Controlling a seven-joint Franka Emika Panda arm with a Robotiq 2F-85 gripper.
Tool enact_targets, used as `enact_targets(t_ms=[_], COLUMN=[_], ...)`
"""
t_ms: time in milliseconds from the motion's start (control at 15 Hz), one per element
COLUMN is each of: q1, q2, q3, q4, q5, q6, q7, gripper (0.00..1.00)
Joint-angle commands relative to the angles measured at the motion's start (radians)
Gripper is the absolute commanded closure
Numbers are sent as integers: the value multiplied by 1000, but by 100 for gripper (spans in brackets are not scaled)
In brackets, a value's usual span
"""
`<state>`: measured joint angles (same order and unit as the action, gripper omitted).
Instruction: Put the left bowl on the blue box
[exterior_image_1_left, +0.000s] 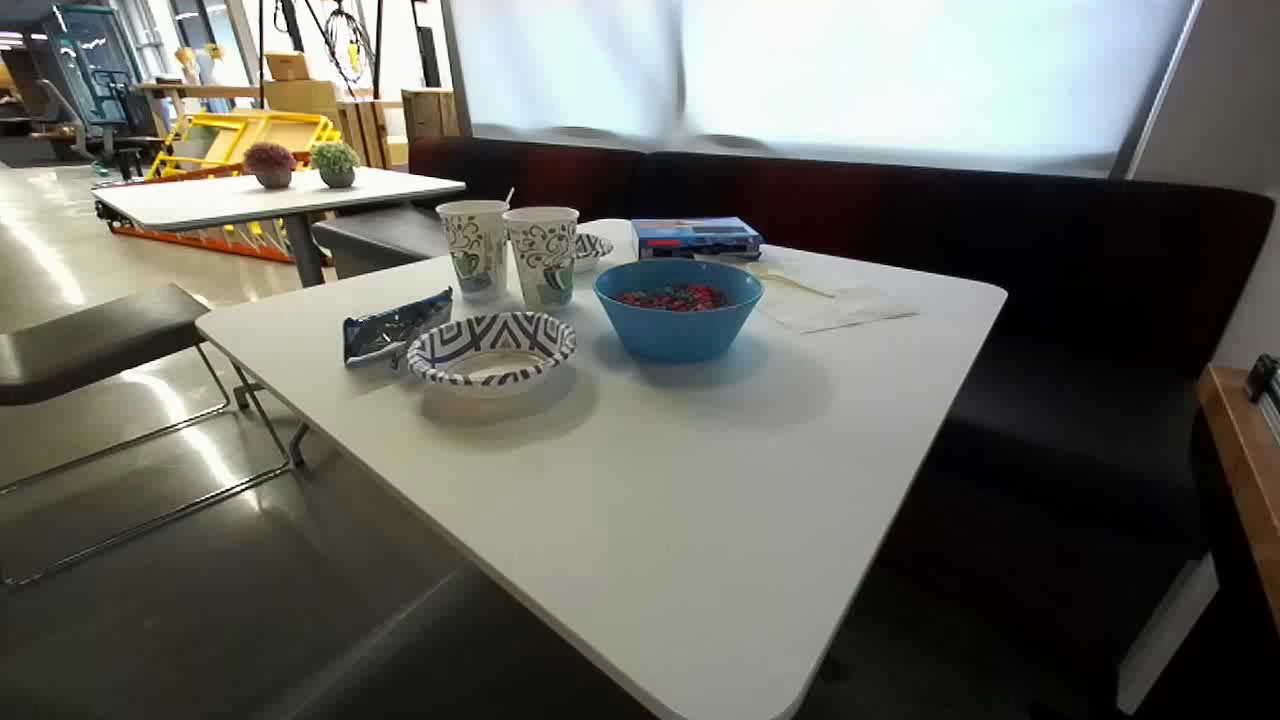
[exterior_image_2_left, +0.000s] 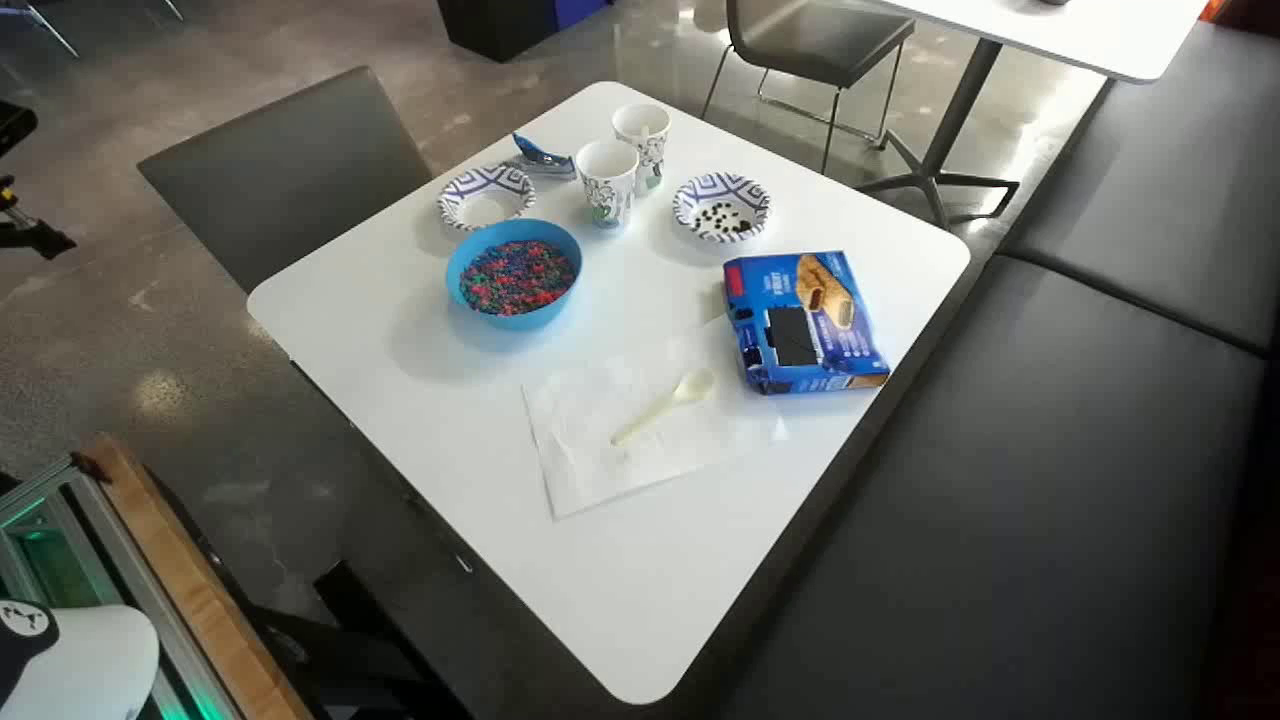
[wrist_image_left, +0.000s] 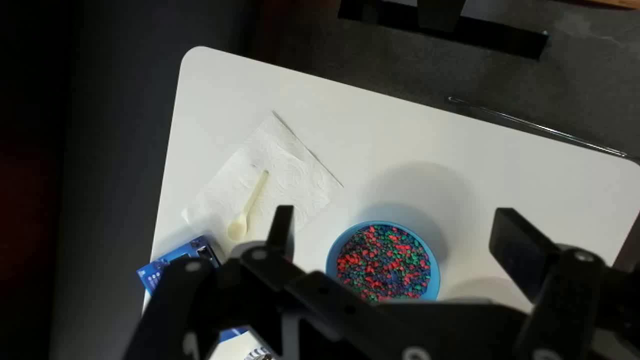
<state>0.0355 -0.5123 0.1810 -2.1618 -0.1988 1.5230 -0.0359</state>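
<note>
The left bowl (exterior_image_1_left: 491, 362) is white, shallow and black-patterned. It sits upright on the white table beside the light-blue bowl (exterior_image_1_left: 680, 325), and an exterior view shows its inside bare (exterior_image_2_left: 487, 208). In the wrist view the left bowl is hidden behind my gripper; only a shadow shows there. The blue box (exterior_image_2_left: 812, 330) lies flat near the bench-side table edge. It also shows in an exterior view (exterior_image_1_left: 697, 238) and, partly covered by my gripper, in the wrist view (wrist_image_left: 150, 275). My gripper (wrist_image_left: 394, 214) is open and empty, with the light-blue bowl (wrist_image_left: 385, 262) visible between its fingers.
Two paper cups (exterior_image_2_left: 608, 185) and a dark packet (exterior_image_2_left: 545, 160) stand near the left bowl. A second patterned bowl (exterior_image_2_left: 722, 205) holds dark bits near the blue box. A spoon (exterior_image_2_left: 665, 405) lies on a paper towel (exterior_image_2_left: 580, 480). A bench (exterior_image_2_left: 1060, 500) runs alongside.
</note>
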Motion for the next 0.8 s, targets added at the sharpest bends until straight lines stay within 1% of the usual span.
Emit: enact_targets(t_ms=[0, 600, 733], q1=[32, 32, 37], q2=[4, 4, 39], q3=[-23, -23, 14], q4=[3, 3, 5], q5=[-10, -10, -24], q6=[-5, -5, 8], q7=[12, 12, 74], gripper=[0, 0, 0])
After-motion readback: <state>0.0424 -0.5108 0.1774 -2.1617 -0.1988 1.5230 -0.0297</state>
